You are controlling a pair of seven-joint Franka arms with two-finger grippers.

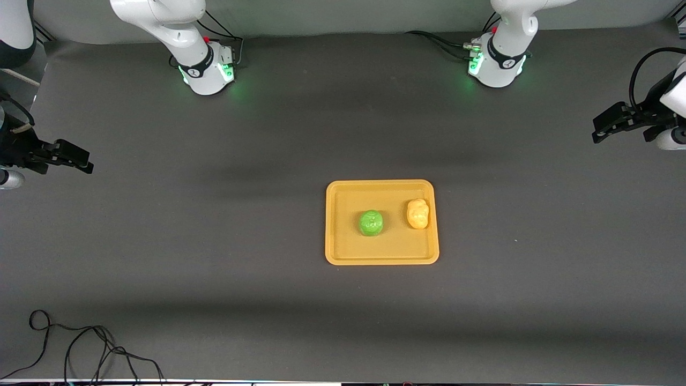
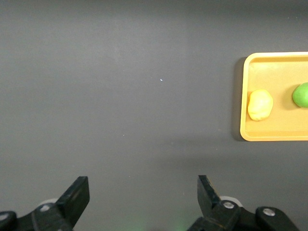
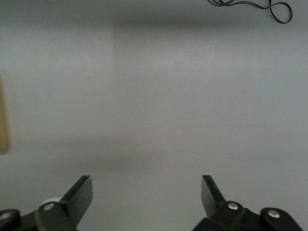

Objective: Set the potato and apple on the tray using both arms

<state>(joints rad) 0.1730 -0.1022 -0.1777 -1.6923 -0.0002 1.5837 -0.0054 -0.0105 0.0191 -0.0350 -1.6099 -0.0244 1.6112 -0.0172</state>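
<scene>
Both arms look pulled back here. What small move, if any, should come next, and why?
Probably none beyond holding still. The apple and the potato both lie on the tray, apart from each other. The left gripper and the right gripper are open and empty, each over bare table at its own end, so the job looks done.

Both arms are glossy white shells broken by dark grey joint bands. Each base (image 1: 209,72) glows green at its collar, with a small red spot and black cables (image 1: 439,43) plugged in beside it. The left gripper (image 2: 143,195) and right gripper (image 3: 146,195) are matte black, with wedge-shaped fingers (image 2: 77,195) and round silver screws (image 3: 233,206) set in their bodies.
</scene>
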